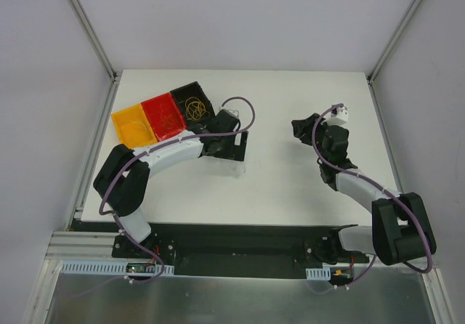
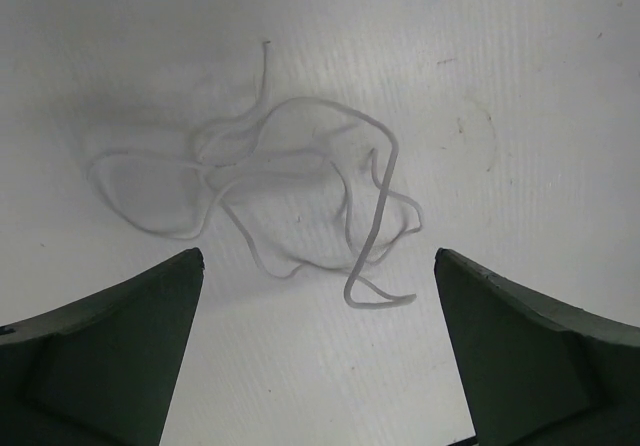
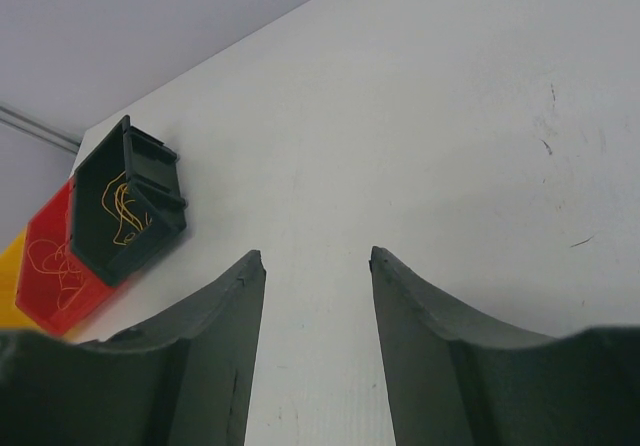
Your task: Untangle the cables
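Directly ahead of the left end effector (image 2: 318, 258), fingers (image 2: 130, 336) spread wide, we find the loose tangle of thin pale wires (image 2: 300, 171) lying crosswise; the right arm (image 1: 349, 179) is farther.

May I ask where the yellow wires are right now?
In the top view, the yellow wires lie inside the black bin, right of the red bin, at the table's far left.
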